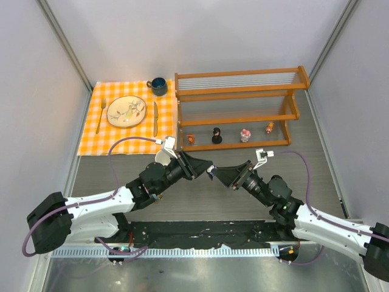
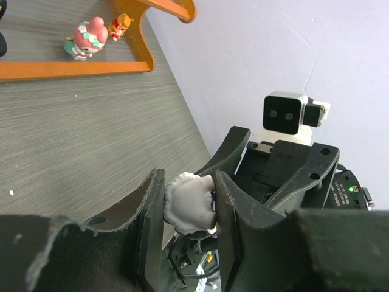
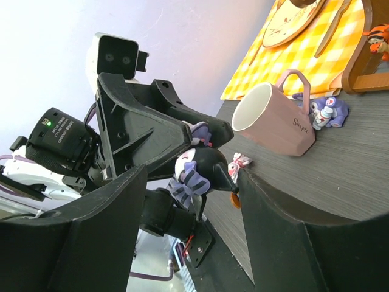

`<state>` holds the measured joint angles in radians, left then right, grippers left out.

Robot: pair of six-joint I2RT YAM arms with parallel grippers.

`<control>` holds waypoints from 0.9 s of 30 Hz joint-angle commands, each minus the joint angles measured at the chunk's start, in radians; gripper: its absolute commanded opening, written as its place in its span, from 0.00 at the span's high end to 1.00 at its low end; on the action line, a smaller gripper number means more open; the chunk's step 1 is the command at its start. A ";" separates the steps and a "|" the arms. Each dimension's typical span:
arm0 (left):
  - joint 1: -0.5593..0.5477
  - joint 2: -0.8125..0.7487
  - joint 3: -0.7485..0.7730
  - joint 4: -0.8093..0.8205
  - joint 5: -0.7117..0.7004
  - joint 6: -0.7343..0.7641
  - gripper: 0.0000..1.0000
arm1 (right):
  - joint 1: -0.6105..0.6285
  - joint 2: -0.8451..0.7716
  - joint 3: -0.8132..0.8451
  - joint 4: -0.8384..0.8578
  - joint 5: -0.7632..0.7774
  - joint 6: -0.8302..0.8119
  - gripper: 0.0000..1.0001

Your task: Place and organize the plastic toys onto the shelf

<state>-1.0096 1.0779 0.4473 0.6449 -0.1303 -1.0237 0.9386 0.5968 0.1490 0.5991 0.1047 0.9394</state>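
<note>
Gripping a purple-black toy (image 3: 196,169), the left hand (image 2: 189,182) faces the right hand (image 3: 193,182), close together.

We see bright, even overhead light in all three views. From above, the shelf (image 1: 237,97) casts only soft, faint shadows on the grey table (image 1: 243,201), and the metal strip (image 1: 182,277) at the near edge shows a mild sheen. Straight lines bow slightly towards the corners. In the left wrist view we find the fingers (image 2: 146,237) of the left gripper (image 2: 189,182) dark and blurred, and the white toy (image 2: 188,207) between them washed out. In the right wrist view the fingers (image 3: 292,243) of the right gripper (image 3: 193,173) are soft black shapes, while the mug (image 3: 273,121) looks sharp.
</note>
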 commanded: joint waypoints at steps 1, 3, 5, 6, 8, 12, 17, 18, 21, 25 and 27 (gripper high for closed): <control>-0.004 0.011 0.016 0.108 0.009 -0.015 1.00 | -0.003 0.047 0.000 0.137 -0.010 0.027 0.35; -0.004 0.016 0.016 0.113 0.011 -0.016 1.00 | -0.003 0.073 0.000 0.165 -0.017 0.029 0.38; -0.004 0.017 0.019 0.113 0.015 -0.016 1.00 | -0.003 0.089 -0.002 0.188 -0.022 0.030 0.51; -0.006 0.017 0.019 0.114 0.017 -0.016 1.00 | -0.003 0.093 -0.002 0.191 -0.022 0.030 0.57; -0.006 0.024 0.016 0.121 0.021 -0.018 1.00 | -0.003 0.101 -0.003 0.191 -0.022 0.030 0.74; -0.006 0.027 0.004 0.127 0.026 -0.019 0.74 | -0.003 0.087 -0.005 0.185 -0.023 0.029 0.98; -0.006 -0.036 0.007 0.030 0.020 0.010 0.13 | -0.001 -0.003 0.060 -0.080 0.010 -0.042 0.99; -0.006 -0.050 0.010 -0.029 0.011 0.017 0.11 | -0.003 -0.018 0.073 -0.129 0.019 -0.056 0.99; -0.006 -0.108 0.016 -0.117 -0.002 0.048 0.06 | -0.003 -0.074 0.113 -0.266 0.029 -0.097 0.99; -0.004 -0.165 0.065 -0.296 -0.017 0.089 0.04 | -0.003 -0.104 0.200 -0.482 0.036 -0.175 0.99; -0.004 -0.164 0.129 -0.426 -0.006 0.120 0.04 | -0.001 -0.091 0.236 -0.545 0.033 -0.224 0.99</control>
<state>-1.0126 0.9314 0.4679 0.4538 -0.1284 -0.9775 0.9340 0.5079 0.2760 0.2398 0.1169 0.8371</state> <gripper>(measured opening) 0.962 0.309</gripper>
